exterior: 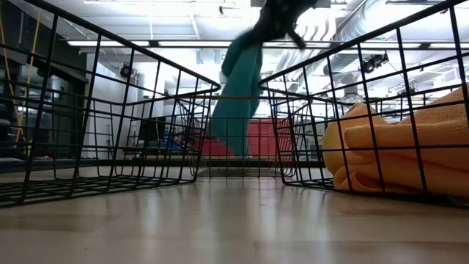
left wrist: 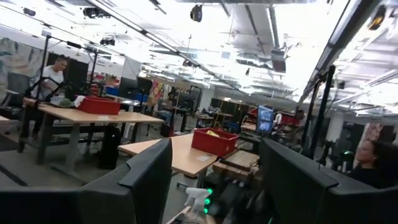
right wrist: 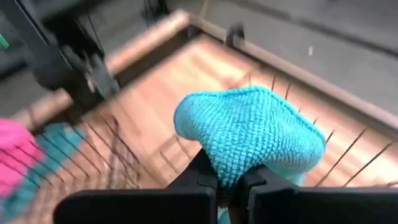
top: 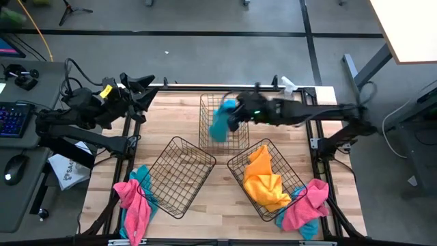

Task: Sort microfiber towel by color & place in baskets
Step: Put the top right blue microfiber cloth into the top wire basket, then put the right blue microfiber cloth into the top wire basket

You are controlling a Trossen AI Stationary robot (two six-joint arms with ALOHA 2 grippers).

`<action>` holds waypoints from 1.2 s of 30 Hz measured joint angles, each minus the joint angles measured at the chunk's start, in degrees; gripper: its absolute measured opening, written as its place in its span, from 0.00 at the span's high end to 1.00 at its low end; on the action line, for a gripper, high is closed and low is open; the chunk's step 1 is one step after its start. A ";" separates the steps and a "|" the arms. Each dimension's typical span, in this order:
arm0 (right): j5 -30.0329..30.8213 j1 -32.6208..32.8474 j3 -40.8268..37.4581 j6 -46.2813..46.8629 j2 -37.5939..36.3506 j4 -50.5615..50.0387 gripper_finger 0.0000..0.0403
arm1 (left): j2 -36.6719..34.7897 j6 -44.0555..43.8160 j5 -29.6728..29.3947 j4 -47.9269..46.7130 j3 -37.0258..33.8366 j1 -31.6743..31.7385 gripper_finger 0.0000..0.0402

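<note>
My right gripper [top: 235, 113] reaches in from the table's right over the far basket [top: 205, 102], shut on a turquoise-blue towel [top: 220, 123]. In the low view that towel [exterior: 238, 95] hangs from the gripper [exterior: 282, 18]. The near right basket [top: 235, 164] holds yellow-orange towels [top: 263, 179], which rest on its floor. The near left basket [top: 177, 174] shows only bare mesh. Pink and turquoise towels lie heaped at the near left corner [top: 133, 201] and the near right corner [top: 304, 205]. My left gripper [top: 143, 92] waits open at the far left edge. My right gripper pinches the turquoise towel between its two fingers [right wrist: 208, 177], on a bunched fold at its upper end [right wrist: 239, 165]. The cloth bulges out past the fingertips [right wrist: 249, 130]. The rest hangs slack below the gripper, lifted clear of the table, its lower end [exterior: 227, 143] within the far basket's walls.
A clear spray bottle [top: 287, 85] stands at the table's far edge, right of the far basket. Black frame bars [top: 126, 147] run along the table's sides. Bare wood [top: 218, 205] shows between the two near baskets. A desk with a keyboard [top: 13, 116] stands to the left.
</note>
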 joint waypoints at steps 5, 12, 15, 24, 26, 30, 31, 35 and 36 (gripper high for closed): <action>-10.38 -0.43 0.00 3.01 7.00 -0.32 0.97 | -1.50 -0.78 1.18 -2.11 0.00 -1.11 0.43; -16.48 -1.74 0.00 5.30 9.82 -5.33 0.69 | -2.54 -4.88 4.03 -8.28 0.00 -1.89 0.43; -17.76 -1.64 0.00 4.54 8.73 -5.40 0.53 | -2.54 -5.16 6.49 -10.38 0.00 -1.89 0.43; -17.31 -3.87 0.00 8.81 0.79 -8.76 0.23 | -2.22 -9.88 10.29 -19.89 0.00 -1.89 0.43; -15.33 -4.04 0.01 9.23 -1.14 -9.37 0.21 | -1.45 -12.22 11.05 -20.38 0.00 -1.89 0.43; -13.70 -4.06 0.07 8.18 -2.53 -8.90 0.21 | 0.68 -15.51 12.89 -19.85 0.00 -1.89 0.43; -14.29 -4.04 0.07 7.09 -2.53 -8.82 0.21 | 1.30 -16.53 13.19 -19.42 0.00 -1.89 0.43; -20.03 -1.75 0.07 3.92 -3.88 -13.33 0.21 | 4.54 -21.97 15.93 -16.67 0.00 -2.01 0.43; -21.32 -0.36 0.07 2.88 -4.49 -15.11 0.21 | 5.49 -23.27 16.74 -15.85 0.00 -2.31 0.43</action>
